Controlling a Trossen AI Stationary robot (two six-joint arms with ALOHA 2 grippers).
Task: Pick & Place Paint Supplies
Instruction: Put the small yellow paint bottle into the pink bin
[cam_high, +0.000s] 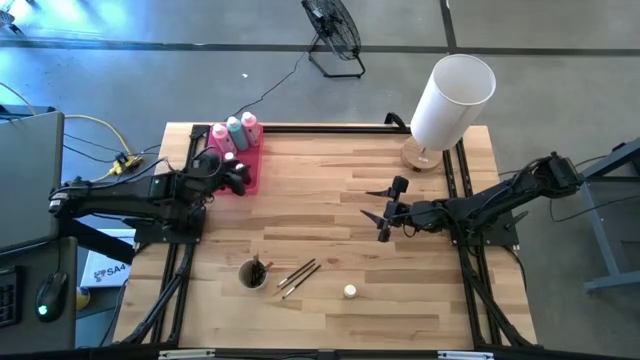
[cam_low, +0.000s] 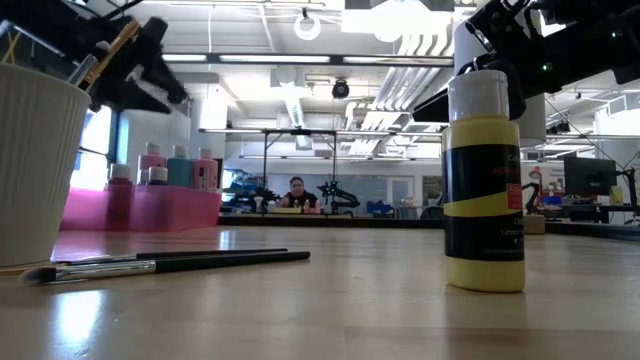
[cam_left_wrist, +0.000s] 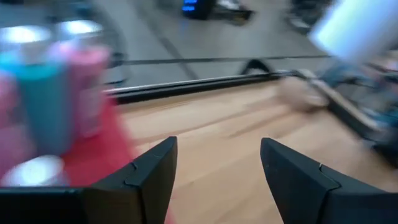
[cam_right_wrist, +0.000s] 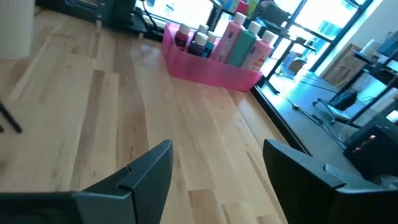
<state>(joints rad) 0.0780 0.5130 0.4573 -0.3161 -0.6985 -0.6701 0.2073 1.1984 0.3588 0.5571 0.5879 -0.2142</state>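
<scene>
A pink tray (cam_high: 250, 170) stands at the table's far left. In it stand two pink squeeze bottles (cam_high: 218, 134) and a teal one (cam_high: 234, 129), upright on their bases, with small capped pots (cam_right_wrist: 200, 42) beside them. My left gripper (cam_high: 238, 178) hovers open just at the tray's near side, nothing between its fingers (cam_left_wrist: 149, 168). My right gripper (cam_high: 383, 210) waits open over the table's right middle. A yellow bottle with a white cap (cam_low: 485, 180) stands near the front edge. Thin brushes (cam_high: 298, 277) lie flat beside a white cup (cam_high: 254, 273) that holds more brushes.
A big white cylinder lampshade (cam_high: 452, 98) on a wooden foot stands at the far right corner. Black rails (cam_high: 460, 165) run along the table's sides and far edge. Bare wood lies between the tray and the right gripper.
</scene>
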